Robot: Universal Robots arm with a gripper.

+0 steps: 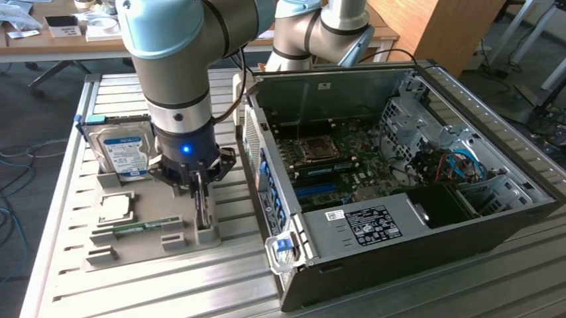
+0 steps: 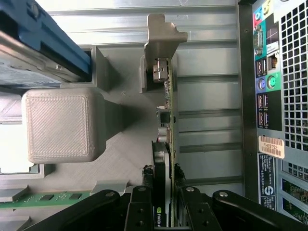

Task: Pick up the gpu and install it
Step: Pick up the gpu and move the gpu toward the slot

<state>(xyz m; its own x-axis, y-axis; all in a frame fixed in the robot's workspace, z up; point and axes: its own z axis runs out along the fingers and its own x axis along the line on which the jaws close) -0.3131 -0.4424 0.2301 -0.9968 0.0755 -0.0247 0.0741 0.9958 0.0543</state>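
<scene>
The gpu (image 1: pixel 204 211) stands on edge in a slot of the grey holder tray (image 1: pixel 142 246), to the exterior view's left of the open computer case (image 1: pixel 398 192). In the wrist view the gpu (image 2: pixel 168 108) is a thin green card seen edge-on, with its silver bracket (image 2: pixel 161 33) at the far end and a black fan side. My gripper (image 1: pixel 198 185) comes down from above, and in the wrist view the gripper (image 2: pixel 162 177) has one black finger (image 2: pixel 146 177) pressed on each face of the card. The card still sits in its slot.
On the same tray are a blue-labelled hard drive (image 1: pixel 124 149), a square CPU (image 1: pixel 115 207) and a green RAM stick (image 1: pixel 142 227). A grey holder block (image 2: pixel 60 125) rises beside the card. The case's rear port panel (image 2: pixel 274 96) is close by; its motherboard (image 1: pixel 327 159) lies exposed.
</scene>
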